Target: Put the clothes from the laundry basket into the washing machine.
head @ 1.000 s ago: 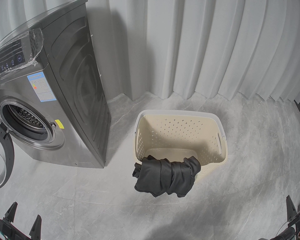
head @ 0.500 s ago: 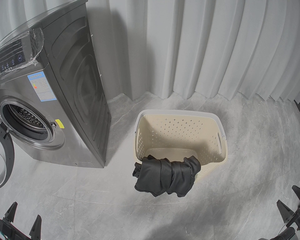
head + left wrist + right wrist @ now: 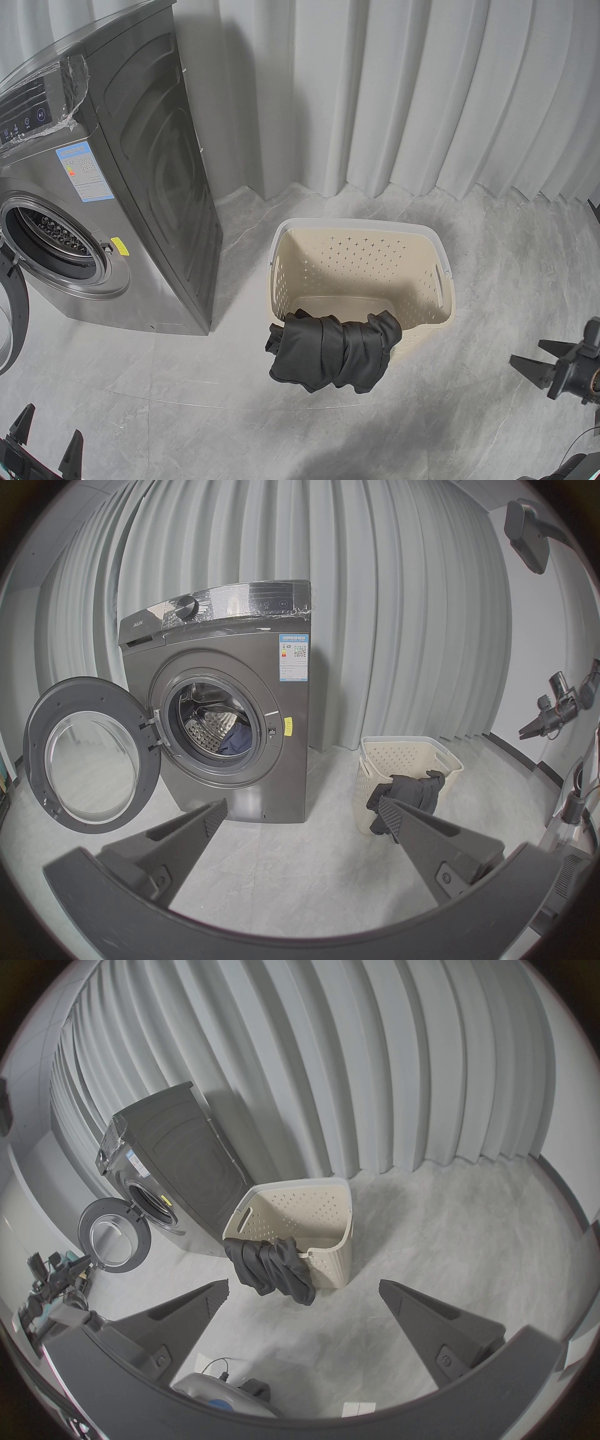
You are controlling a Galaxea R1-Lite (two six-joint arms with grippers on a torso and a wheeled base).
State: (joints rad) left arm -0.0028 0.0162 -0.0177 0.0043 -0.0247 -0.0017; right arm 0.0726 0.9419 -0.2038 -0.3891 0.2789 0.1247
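A beige laundry basket (image 3: 356,223) with a white rim stands on the floor, right of the grey washing machine (image 3: 150,162). A dark grey garment (image 3: 331,353) hangs over the basket's near rim, half outside. The machine's round door (image 3: 87,755) is swung open, and a blue garment (image 3: 237,739) lies in the drum. My left gripper (image 3: 47,431) is low at the near left, open and holding nothing. My right gripper (image 3: 526,353) hovers open to the right of the basket, well apart from it. From the right wrist, the garment (image 3: 269,1266) lies ahead between the open fingers (image 3: 187,1310).
White pleated curtains (image 3: 406,94) close off the back of the room. Grey tiled floor (image 3: 187,387) spreads between the machine, the basket and me.
My right gripper has moved from the lower right corner forward, down and inward toward the basket. The left gripper, basket and garment have stayed put.
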